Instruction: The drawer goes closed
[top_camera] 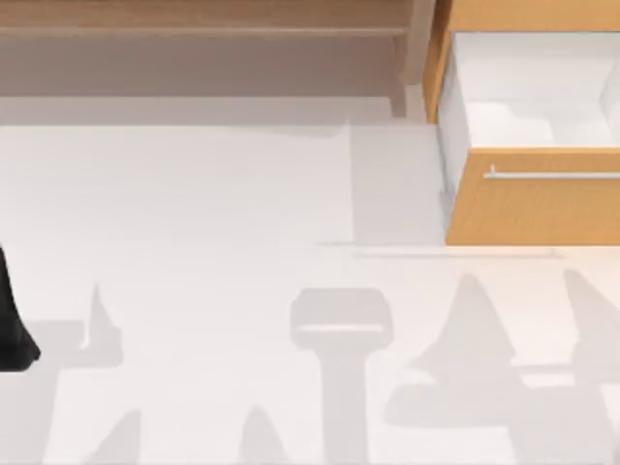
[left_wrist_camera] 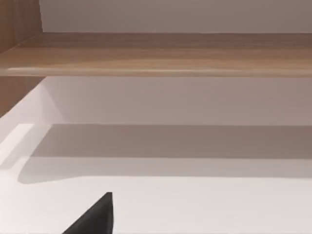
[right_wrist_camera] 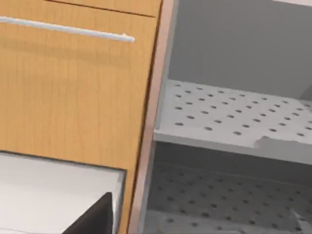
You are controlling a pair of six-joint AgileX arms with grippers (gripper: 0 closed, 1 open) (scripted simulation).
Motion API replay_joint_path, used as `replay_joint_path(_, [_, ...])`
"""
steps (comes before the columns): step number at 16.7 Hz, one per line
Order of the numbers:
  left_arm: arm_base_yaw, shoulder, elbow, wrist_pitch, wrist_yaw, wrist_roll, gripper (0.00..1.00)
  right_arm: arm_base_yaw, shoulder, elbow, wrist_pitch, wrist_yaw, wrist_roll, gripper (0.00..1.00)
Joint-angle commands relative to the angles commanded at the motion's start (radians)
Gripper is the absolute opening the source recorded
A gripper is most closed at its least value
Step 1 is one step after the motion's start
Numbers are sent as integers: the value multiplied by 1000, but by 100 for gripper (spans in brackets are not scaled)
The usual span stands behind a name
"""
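1. Top view, from left to right: a dark part of my left arm (top_camera: 12,325) sits at the left edge of the white surface (top_camera: 194,213), well apart from everything else. I cannot tell whether its hand is released or clenched.
2. Along the back stands the pale brown shelf unit (top_camera: 194,48), and its lower bay looks bare. The left wrist view shows its wooden shelf board (left_wrist_camera: 156,53) with a dark finger tip (left_wrist_camera: 97,217) low in that picture.
3. At the back right is the drawer (top_camera: 533,199), pulled out toward the front. Its white inner walls (top_camera: 450,136) are open to view, and nothing lies inside as far as I can see.
4. The orange-tan front panel carries a thin silver bar handle (top_camera: 552,175) running across it.
5. The right wrist view looks closely at a closed panel (right_wrist_camera: 68,92) above the open drawer and the end of that panel's handle (right_wrist_camera: 68,29). Beside them is a grey compartment with perforated shelves (right_wrist_camera: 229,117). A dark finger tip (right_wrist_camera: 97,214) shows low in the picture. I cannot tell whether this hand is released or clenched.
6. Judgement: the drawer looks stiff and boxy and, being empty, likely light. It should slide straight back on its runners.
7. No grasp seems needed. A flat push on the front panel, near the middle of the handle, should shut it squarely. A push near one end might skew it.
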Motion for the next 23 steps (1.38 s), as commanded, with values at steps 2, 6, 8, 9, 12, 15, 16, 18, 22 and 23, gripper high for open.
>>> replay_joint_path(2, [0, 0, 0, 0, 0, 0, 100, 88, 58, -55, 94, 63, -115, 100])
replay_joint_path(6, [0, 0, 0, 0, 0, 0, 100, 290, 212, -173, 319, 231, -404, 100])
replay_joint_path(8, [0, 0, 0, 0, 0, 0, 100, 391, 301, -217, 441, 331, -569, 100])
replay_joint_path(9, [0, 0, 0, 0, 0, 0, 100, 439, 348, -233, 502, 384, -654, 100])
replay_joint_path(12, [0, 0, 0, 0, 0, 0, 100, 572, 487, -260, 680, 542, -905, 100])
replay_joint_path(15, [0, 0, 0, 0, 0, 0, 100, 680, 613, -264, 835, 687, -1135, 100])
replay_joint_path(16, [0, 0, 0, 0, 0, 0, 100, 709, 649, -263, 879, 729, -1202, 100])
replay_joint_path(18, [0, 0, 0, 0, 0, 0, 100, 758, 710, -258, 951, 801, -1315, 100])
replay_joint_path(22, [0, 0, 0, 0, 0, 0, 100, 804, 773, -250, 1021, 874, -1424, 100])
replay_joint_path(23, [0, 0, 0, 0, 0, 0, 100, 805, 773, -250, 1022, 875, -1425, 100])
